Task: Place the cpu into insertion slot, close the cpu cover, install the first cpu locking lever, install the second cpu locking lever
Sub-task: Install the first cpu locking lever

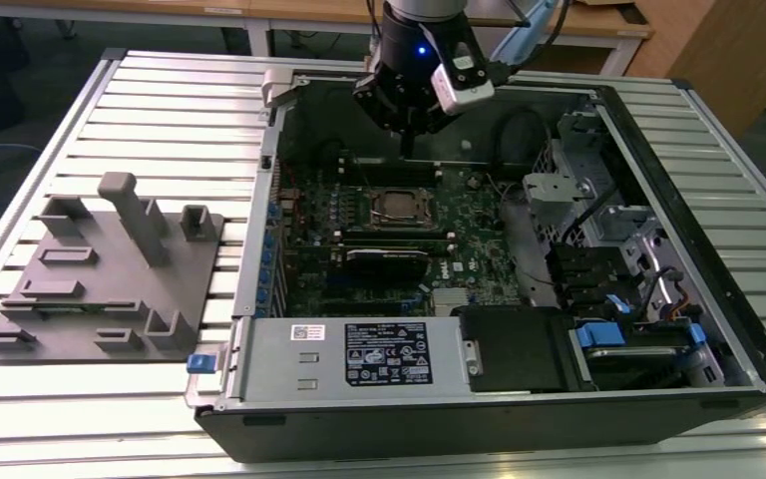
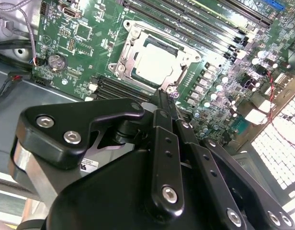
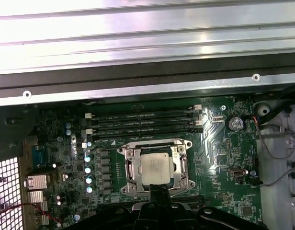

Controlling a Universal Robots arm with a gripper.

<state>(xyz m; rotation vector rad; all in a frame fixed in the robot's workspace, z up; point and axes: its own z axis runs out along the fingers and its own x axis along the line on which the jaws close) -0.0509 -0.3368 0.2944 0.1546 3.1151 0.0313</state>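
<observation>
A slatted metal table point(image 1: 157, 90) carries an open black computer case point(image 1: 702, 329). The case lies on its side across the table's middle and toward the exterior view's right edge. Just beside the case, toward the table's edge on the exterior view's left, rests a grey moulded fixture tray point(image 1: 91, 299) with upright posts. Inside the case, a power supply box point(image 1: 356, 354) with a white label lies along the near edge. The green motherboard point(image 1: 316, 239) covers the case floor behind it.

The arm's black gripper point(image 1: 406, 150) hangs above the motherboard, raised clear of it, with its fingers pressed together and nothing between them. In the first wrist view the joined tip point(image 2: 163, 97) point(image 3: 157, 190) lines up with the socket's edge on the side away from the case's far wall.

Long black memory slots point(image 3: 142, 122) run between the socket and that far wall. The insertion slot point(image 3: 122, 189) sits near the motherboard's middle, its silver rim showing at the corners. The cpu cover point(image 3: 130, 167) lies flat over it, a thin silver frame with a square window. The cpu point(image 3: 154, 168) sits level in the slot inside that window, with its dull grey top facing up point(image 2: 154, 64). I cannot tell whether the fine lever wires along the frame are latched.
</observation>
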